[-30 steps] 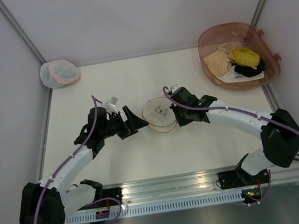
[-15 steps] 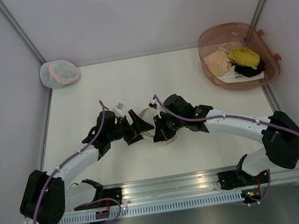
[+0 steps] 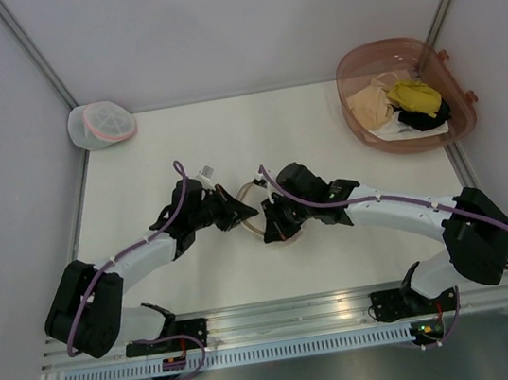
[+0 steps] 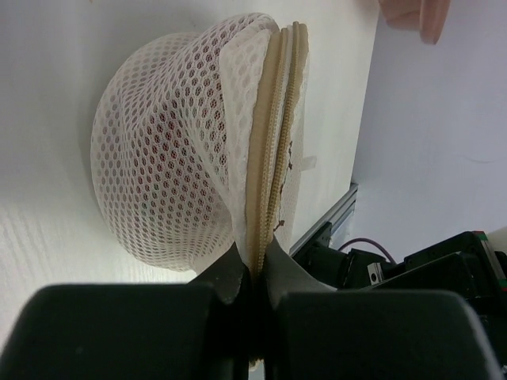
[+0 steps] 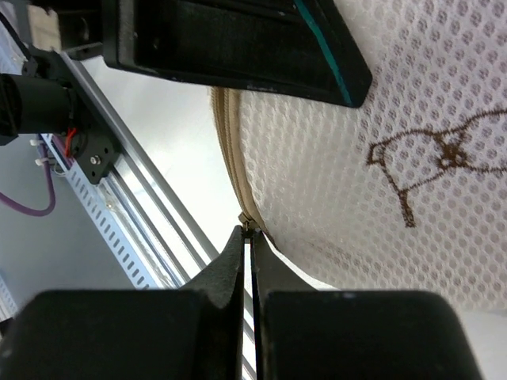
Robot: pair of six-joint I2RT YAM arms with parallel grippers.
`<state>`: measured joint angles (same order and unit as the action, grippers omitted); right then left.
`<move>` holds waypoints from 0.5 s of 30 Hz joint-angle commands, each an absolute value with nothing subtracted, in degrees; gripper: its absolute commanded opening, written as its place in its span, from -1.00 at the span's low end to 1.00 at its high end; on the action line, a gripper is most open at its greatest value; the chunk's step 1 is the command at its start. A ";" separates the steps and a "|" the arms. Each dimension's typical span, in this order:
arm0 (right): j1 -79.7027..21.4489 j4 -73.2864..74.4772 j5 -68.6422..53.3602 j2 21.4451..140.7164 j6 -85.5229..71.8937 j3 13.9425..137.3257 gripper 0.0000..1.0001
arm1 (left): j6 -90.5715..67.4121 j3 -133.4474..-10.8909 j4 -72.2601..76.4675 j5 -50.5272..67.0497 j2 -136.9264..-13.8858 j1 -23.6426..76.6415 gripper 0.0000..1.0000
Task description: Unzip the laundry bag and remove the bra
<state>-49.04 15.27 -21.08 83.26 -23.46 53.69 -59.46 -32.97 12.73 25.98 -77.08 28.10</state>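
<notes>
Table (image 3: 180,144): two laundry bags (image 4: 158,158), one basket (image 3: 355,68)

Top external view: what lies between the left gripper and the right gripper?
The laundry bag lies between them, as the top view shows. In the wrist views, the left gripper and the right gripper each pinch its zipper edge.

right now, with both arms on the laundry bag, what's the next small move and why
Probably slide the right fingers along the zipper, away from the left fingers, to open it further. The left ones clamp the rim of the laundry bag, anchoring it; the right ones pinch what looks like the zipper pull, and the zipper looks open.
</notes>
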 commanded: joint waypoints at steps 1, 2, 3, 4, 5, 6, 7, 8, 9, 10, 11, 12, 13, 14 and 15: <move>-49.57 20.99 -17.94 82.79 -19.96 56.16 -0.99 | -57.31 -35.33 12.84 24.00 -75.24 27.95 -0.96; -49.66 23.18 -16.36 83.14 -19.34 56.77 -0.99 | -56.96 -35.51 12.22 23.73 -75.06 27.86 -0.96; -49.75 28.86 -10.34 84.36 -18.90 58.69 -0.99 | -56.61 -35.77 11.35 23.30 -74.97 27.69 -0.95; -50.09 31.70 -7.15 85.07 -18.55 59.49 -0.99 | -56.08 -35.86 11.08 23.20 -74.88 27.34 -0.95; -50.36 34.25 -4.68 85.69 -18.46 60.02 -0.99 | -55.81 -35.95 10.90 23.12 -74.80 27.16 -0.95; -50.54 37.67 -1.18 86.48 -18.28 60.20 -0.99 | -55.64 -36.12 10.55 23.20 -74.79 26.98 -0.95; -50.45 38.57 -0.36 86.57 -18.19 59.94 -0.99 | -55.20 -36.30 10.37 23.20 -74.88 26.63 -0.95; -50.54 39.28 0.95 86.31 -18.28 59.42 -0.99 | -54.85 -36.65 10.20 23.29 -74.88 26.46 -0.95; -50.54 39.64 2.45 85.87 -18.80 58.54 -0.99 | -54.67 -36.74 9.76 23.55 -74.88 26.28 -0.95; -50.54 40.07 6.20 85.78 -19.24 58.54 -0.99 | -53.97 -37.00 9.32 23.64 -74.88 26.11 -0.95; -50.54 41.30 8.42 85.87 -20.29 58.45 -0.99 | -53.70 -37.35 9.06 23.56 -74.97 26.10 -0.95; -50.45 42.18 11.22 86.39 -20.91 58.71 -0.99 | -53.09 -37.53 8.79 23.64 -74.97 26.02 -0.96; -50.45 43.14 17.78 86.92 -21.61 59.06 -0.99 | -52.82 -37.62 8.62 23.90 -74.97 25.93 -0.95; -50.45 44.20 20.97 87.53 -22.84 59.32 -0.99 | -52.56 -37.79 8.53 24.43 -75.41 25.84 -0.95; -50.54 44.56 24.66 88.76 -23.55 59.94 -0.99 | -52.12 -38.05 8.44 25.22 -75.50 25.84 -0.95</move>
